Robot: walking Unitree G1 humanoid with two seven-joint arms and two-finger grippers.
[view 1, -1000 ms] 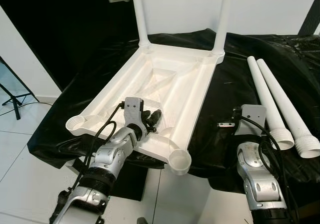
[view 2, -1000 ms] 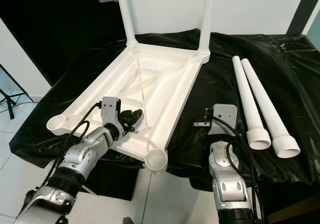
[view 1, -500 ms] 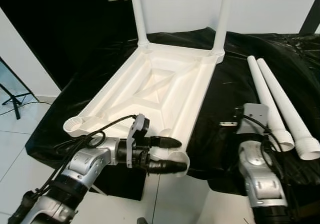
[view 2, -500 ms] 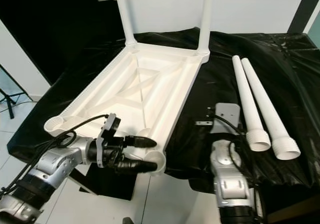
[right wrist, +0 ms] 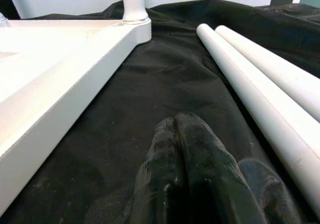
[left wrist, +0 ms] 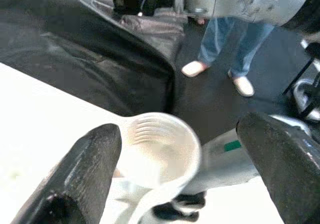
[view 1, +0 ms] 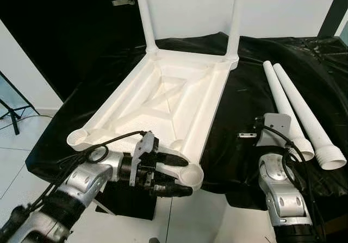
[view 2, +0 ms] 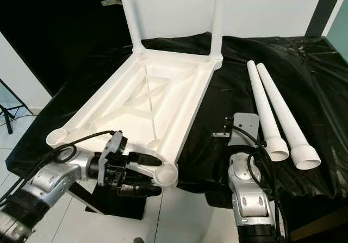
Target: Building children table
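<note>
A white plastic table top (view 1: 168, 99) lies upside down on the black cloth, with two legs (view 1: 144, 14) standing in its far corner sockets. Two loose white legs (view 1: 285, 110) lie side by side on the cloth at the right. My left gripper (view 1: 184, 174) is open and turned sideways at the near right corner socket (left wrist: 160, 146). One finger (left wrist: 85, 174) is on each side of the socket, apart from it. My right gripper (right wrist: 175, 129) is shut and empty, resting on the cloth between the table top and the loose legs.
The black cloth (view 1: 244, 101) covers a low platform whose front edge is just before me, with white floor (view 1: 16, 150) below. A person's legs (left wrist: 225, 38) in jeans and white shoes stand on the floor beside the platform. The near left socket (view 1: 79, 139) stands empty.
My left gripper swung off the table top's underside to the near right corner socket, turned sideways and opened around it. The right arm stayed put.
</note>
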